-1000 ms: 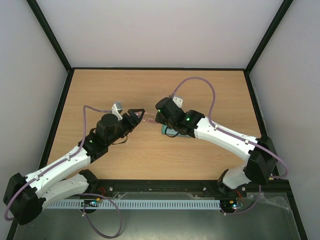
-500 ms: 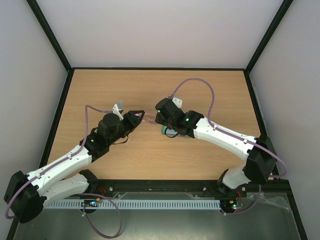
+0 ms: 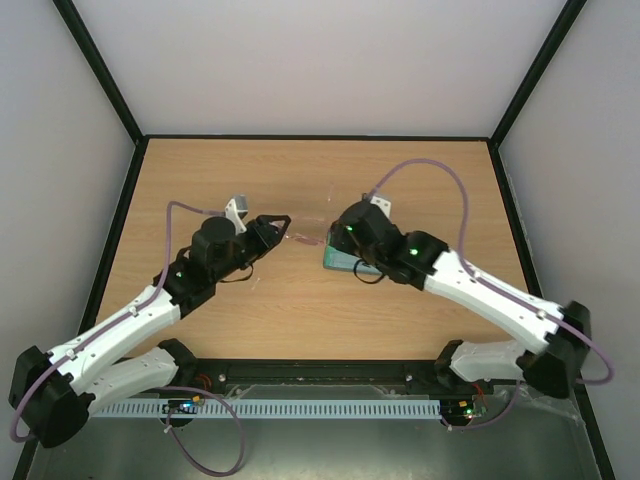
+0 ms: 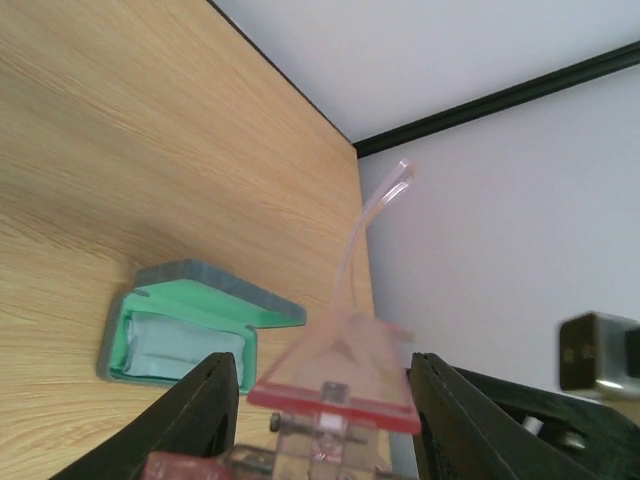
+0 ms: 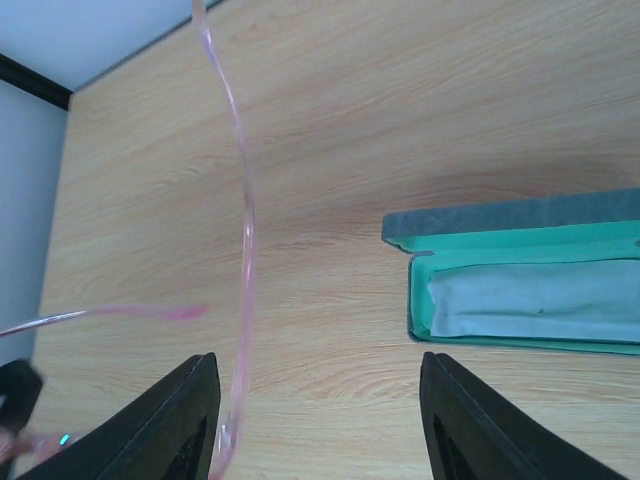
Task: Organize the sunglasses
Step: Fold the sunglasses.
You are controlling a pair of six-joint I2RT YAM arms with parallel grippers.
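Now the right gripper (image 5: 318, 400) has let go: its jaws stand apart, one temple (image 5: 245, 250) passing loose between them, and it has drawn back. The left gripper (image 4: 320, 378) alone stays clamped on the sunglasses (image 4: 342, 350), apparently at the front frame, so placement likely falls to it. Just beyond its tips lies the open case (image 4: 190, 320), cloth (image 5: 530, 300) inside. Farther ahead, bare table (image 3: 300, 170) runs unobstructed to the black rim (image 3: 320, 137).
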